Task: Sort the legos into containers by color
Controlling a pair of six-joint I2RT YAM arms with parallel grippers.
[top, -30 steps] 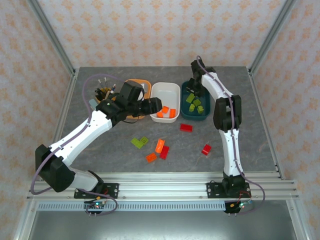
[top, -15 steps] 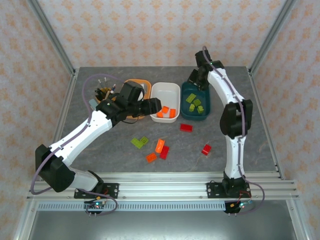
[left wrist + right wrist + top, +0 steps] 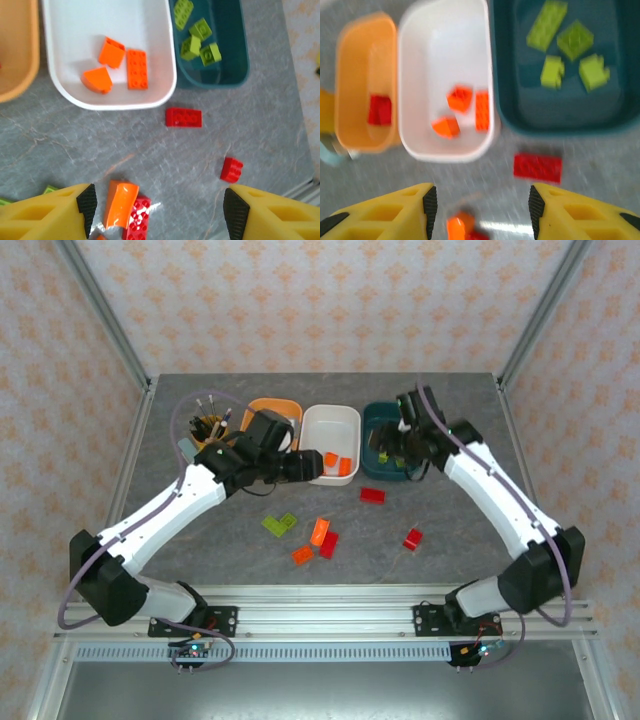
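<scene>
Three tubs in row at far middle of grey table [image 3: 370,560], close side by side: orange tub [image 3: 342,90] left, white tub [image 3: 440,60] centre, teal tub [image 3: 560,112] right.
Left gripper [image 3: 160,215]: jaws spread wide, empty, above white tub's near-left corner.
Right gripper [image 3: 482,210]: likewise spread, empty, over teal tub.
White tub holds three orange bricks [image 3: 127,67]; teal tub four lime bricks [image 3: 560,50]; orange tub one red brick [image 3: 380,110].
Loose on table: long red brick [image 3: 372,495] just near of teal tub, small red brick [image 3: 412,538] nearer and right, orange-red cluster [image 3: 320,535] and lime pair [image 3: 280,525] at centre.
Pen cup [image 3: 208,427] crowds orange tub's left side.
Bare table along left and right edges.

Orange tub [image 3: 365,60] holds one red brick [image 3: 379,110], white tub [image 3: 440,55] three orange bricks [image 3: 482,110], teal tub [image 3: 560,107] four green bricks [image 3: 575,40]; loose bricks [image 3: 183,117] lie nearby.
</scene>
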